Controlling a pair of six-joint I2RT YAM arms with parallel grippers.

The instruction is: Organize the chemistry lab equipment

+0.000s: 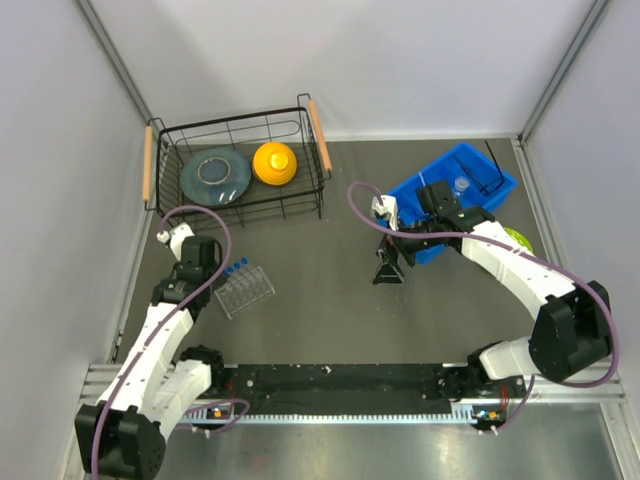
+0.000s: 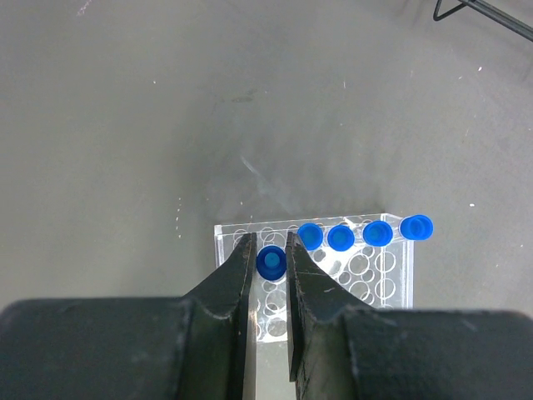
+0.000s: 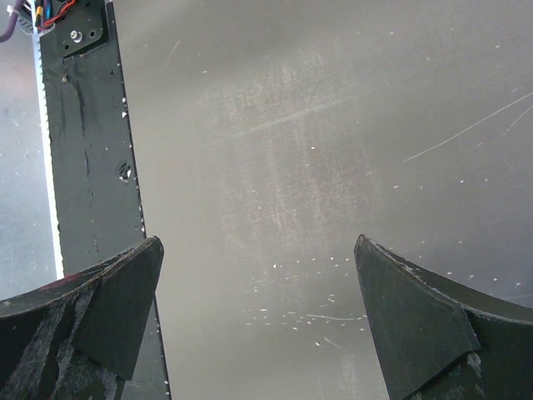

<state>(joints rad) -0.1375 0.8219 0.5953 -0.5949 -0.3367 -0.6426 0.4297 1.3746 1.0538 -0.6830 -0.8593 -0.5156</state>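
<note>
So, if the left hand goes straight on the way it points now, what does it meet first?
The clear rack, right below the left hand; the blue-capped tube it holds would probably touch it first, but depth is unclear.

I see a clear plastic grid rack (image 1: 246, 291) front-left, black wire basket (image 1: 246, 204) behind it, blue plastic bin (image 1: 486, 165) right.

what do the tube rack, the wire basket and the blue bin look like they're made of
Tube rack: clear glossy plastic, likely acrylic; see-through, with bright sharp edges.
Wire basket: thin metal wire with a black coating, by the look; its pale handles seem wooden.
Blue bin: opaque moulded plastic, probably, given its even colour and smooth walls.
</note>
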